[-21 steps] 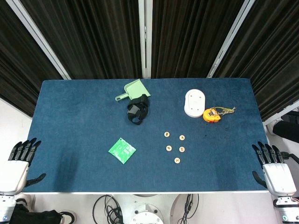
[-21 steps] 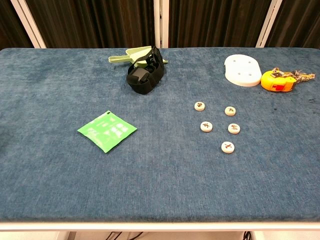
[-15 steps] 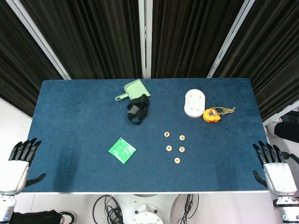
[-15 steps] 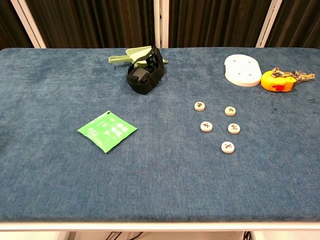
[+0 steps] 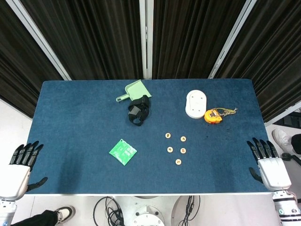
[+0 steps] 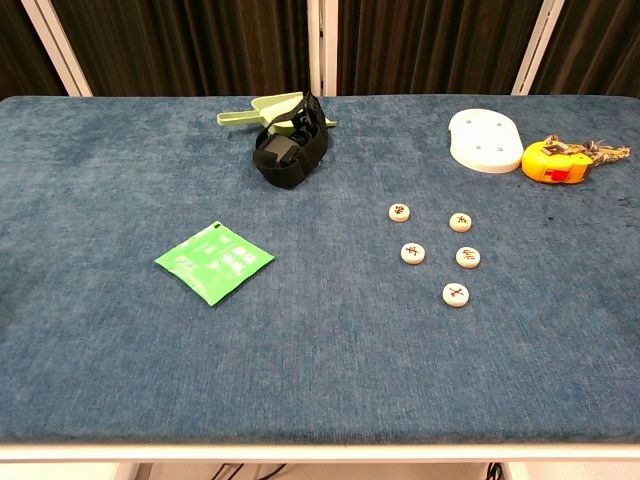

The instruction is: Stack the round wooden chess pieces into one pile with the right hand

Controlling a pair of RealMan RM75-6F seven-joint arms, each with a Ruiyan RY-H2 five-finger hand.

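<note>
Right hand [image 5: 269, 168] has shifted inward and slightly up from its position 0.7 s ago, so that its fingers [image 5: 260, 148] now overlap the near right edge of the desk [image 5: 75, 117]. Fingers are spread and released, holding nothing. Judgement: this is the opening of the reach, and no stacking has begun.

Left hand [image 5: 16, 170] sits off the near left corner, fingers apart, empty, at about the same height as before. Neither hand appears in the chest view.

The five round wooden chess pieces [image 5: 178, 162] lie singly, flat and apart from one another, right of centre on the desk: two in a far row, two in a middle row, one nearest the robot. None is stacked. All remain where they were. The nearest piece lies well apart from the right fingers, to their left, with bare blue cloth between.

Other items, all unmoved: green sachet [image 5: 122, 152] left of the pieces, black strap bundle [image 5: 138, 109] touching a green dustpan [image 5: 135, 89], white oval block [image 5: 195, 104] just beside an orange tape measure [image 5: 212, 116]
</note>
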